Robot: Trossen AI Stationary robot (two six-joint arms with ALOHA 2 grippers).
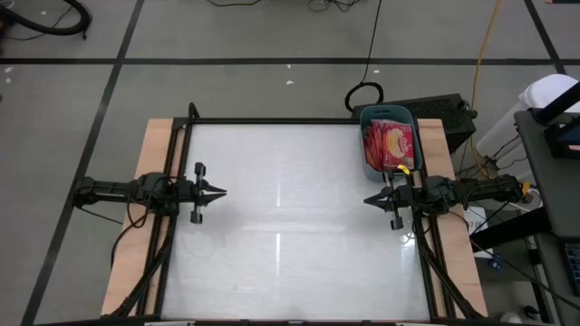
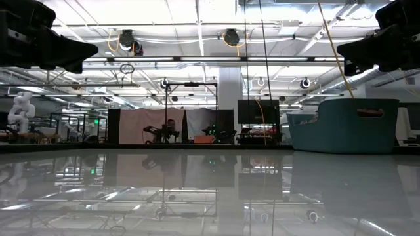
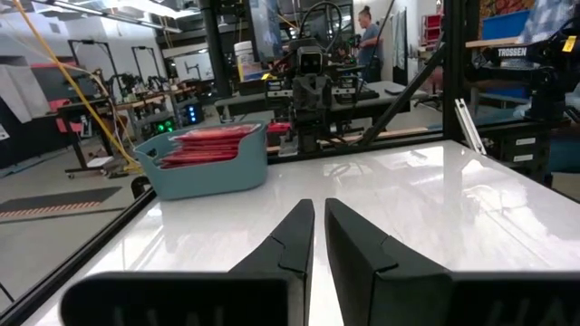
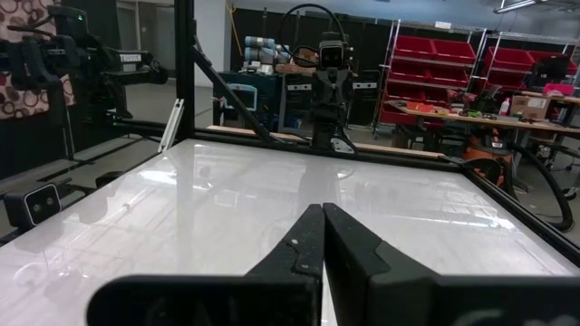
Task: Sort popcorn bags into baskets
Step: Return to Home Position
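Note:
The teal basket [image 1: 366,136] stands at the table's far right corner, its bottom on the white tabletop; it also shows in the low view [image 2: 344,124] and the left wrist view [image 3: 204,174]. Red popcorn bags [image 1: 388,143] lie flat inside it, stacked up to the rim [image 3: 207,140]. My left gripper [image 1: 223,191] rests level at the table's left edge, with a thin slit between its fingers [image 3: 317,206] and nothing in it. My right gripper [image 1: 366,200] rests level at the right edge, just in front of the basket, shut and empty [image 4: 323,210].
The white tabletop [image 1: 290,226] lies bare between the two grippers. A black frame rail [image 1: 272,121] runs along the far edge, with wooden strips at both sides. A person [image 3: 367,27] stands in the room far behind the table.

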